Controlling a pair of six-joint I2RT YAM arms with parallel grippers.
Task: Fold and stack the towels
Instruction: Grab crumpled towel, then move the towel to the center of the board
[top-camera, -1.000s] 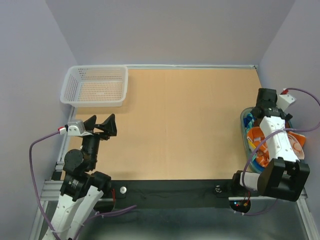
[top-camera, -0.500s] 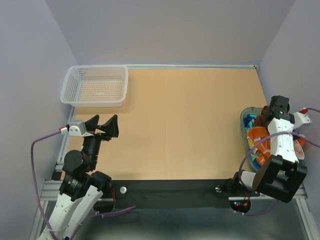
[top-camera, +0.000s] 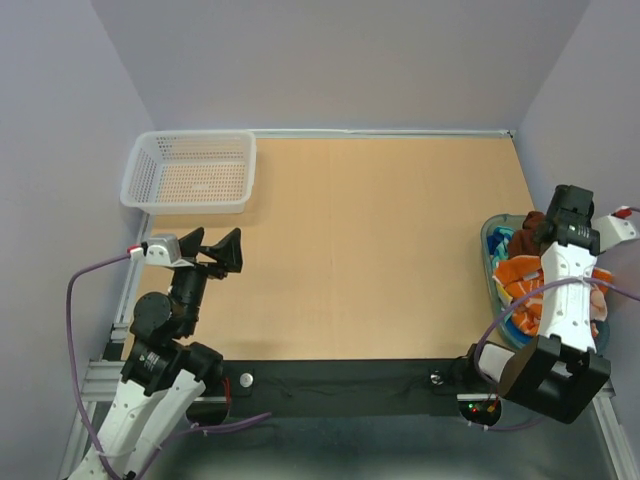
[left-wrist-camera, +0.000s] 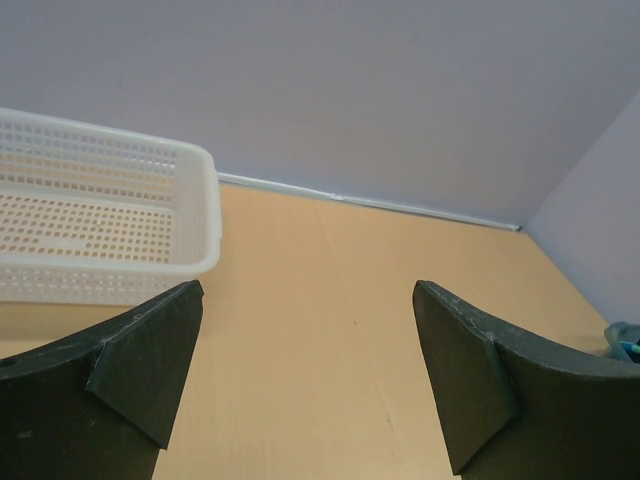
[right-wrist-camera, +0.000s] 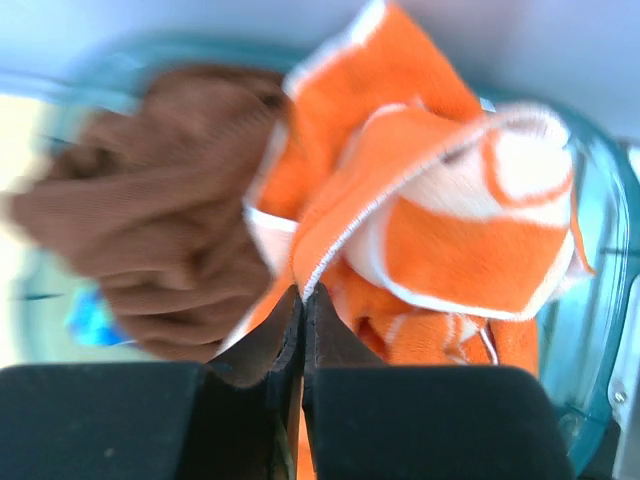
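Now right claw (right-wrist-camera: 303, 300) is pressed shut, its tips pinching a pale-bordered fold of the orange towel (right-wrist-camera: 450, 240). Just beyond the tips and to the right, that towel bunches: plush terry, white rings, crumpled, no clear long axis. Beyond-left is the brown towel (right-wrist-camera: 150, 230), a soft heap touching it. Both sit in a glossy tub (right-wrist-camera: 600, 300). Right arm nearer. Left claw (left-wrist-camera: 305, 380) gapes, empty, well apart.

Orange towel (right-wrist-camera: 450, 240), white circles, pale edging; brown towel (right-wrist-camera: 150, 230) plain; tub (right-wrist-camera: 600, 330) teal; basket (top-camera: 190, 172) white.
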